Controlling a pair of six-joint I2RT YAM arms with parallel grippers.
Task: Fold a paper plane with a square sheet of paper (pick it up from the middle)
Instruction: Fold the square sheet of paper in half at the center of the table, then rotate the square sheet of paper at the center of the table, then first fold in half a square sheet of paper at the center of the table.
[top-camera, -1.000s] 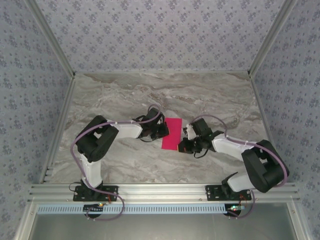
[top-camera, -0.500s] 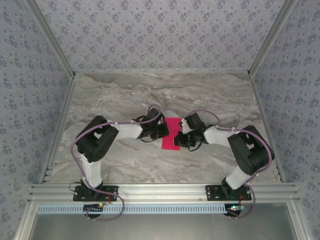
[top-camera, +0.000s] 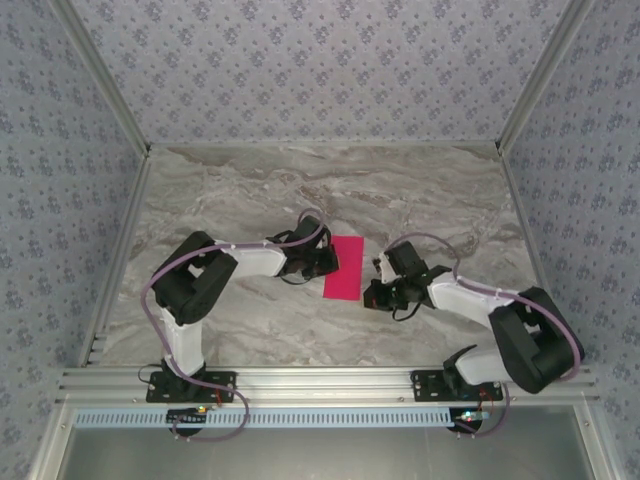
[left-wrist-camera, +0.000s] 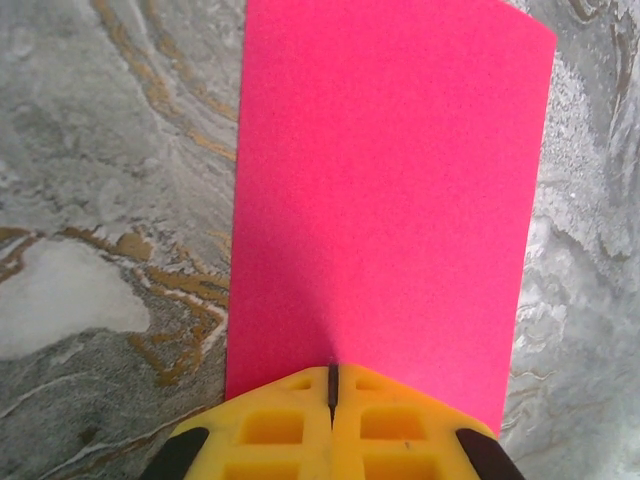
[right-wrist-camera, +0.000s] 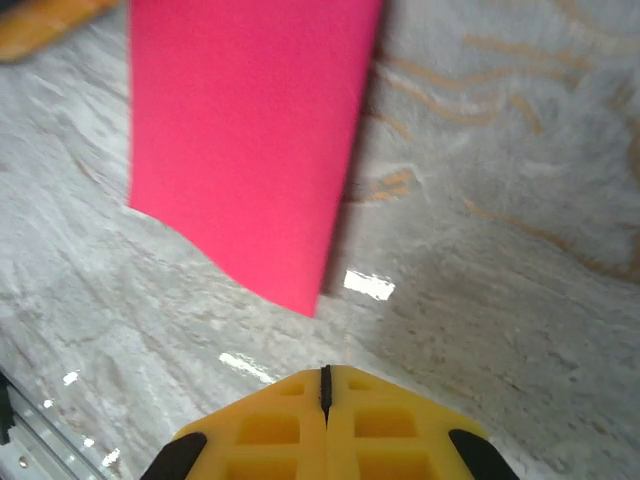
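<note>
The square sheet of paper (top-camera: 344, 267) lies flat on the marble table as a bright pink rectangle, about twice as long as wide. My left gripper (top-camera: 328, 262) is shut, and its yellow tips rest on the middle of the paper's left long edge. In the left wrist view the paper (left-wrist-camera: 385, 180) stretches away from the shut left gripper (left-wrist-camera: 331, 372). My right gripper (top-camera: 372, 295) is shut and stands off the paper, just right of its near right corner. The right wrist view has the paper (right-wrist-camera: 250, 140) ahead and to the left of the right gripper (right-wrist-camera: 324, 372), with bare table between them.
The grey marble table (top-camera: 440, 195) is walled on three sides by patterned panels (top-camera: 320, 70). An aluminium rail (top-camera: 320, 380) runs along the near edge, where both arm bases are bolted. Open table surface lies behind and on both sides of the arms.
The right gripper went left onto the paper's right edge half a second ago, then pulled back right and nearer, off the paper. The left arm and paper have stayed put.
</note>
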